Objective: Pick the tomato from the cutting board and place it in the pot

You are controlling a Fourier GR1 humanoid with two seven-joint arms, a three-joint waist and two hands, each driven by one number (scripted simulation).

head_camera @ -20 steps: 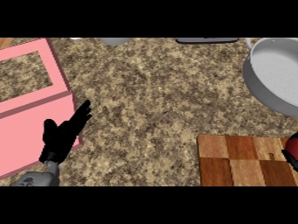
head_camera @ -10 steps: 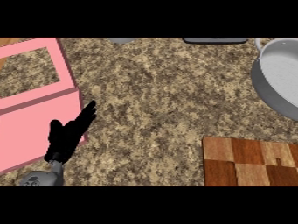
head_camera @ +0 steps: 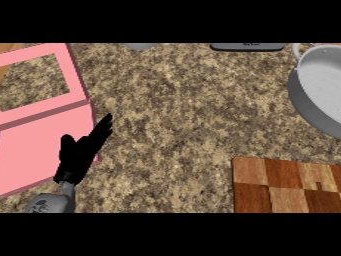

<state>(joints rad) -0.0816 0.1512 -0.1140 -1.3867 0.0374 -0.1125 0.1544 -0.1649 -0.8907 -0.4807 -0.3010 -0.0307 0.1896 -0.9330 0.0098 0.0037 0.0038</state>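
While the left hand (head_camera: pixel 81 152) rests at the lower left of the head view with its fingers straight and lying close together, pointing up and to the right, it holds nothing and does not touch the pink box (head_camera: pixel 21 150) beside it. That box lies flat on the speckled stone counter (head_camera: pixel 180 110), its hinged lid (head_camera: pixel 33 82) folded back so that the counter shows through a square window in it. At the right edge sits the grey pot (head_camera: pixel 328 102), partly cut off by the frame, its inside bare as far as can be seen. Below it, well apart from the hand, the wooden cutting board (head_camera: pixel 295 185) of light and dark blocks fills the lower right corner. No tomato shows on the visible part of the board, though some of the board runs out of view. The right hand does not appear. A dark flat object (head_camera: pixel 247 46), too cropped to identify, lies at the top edge.
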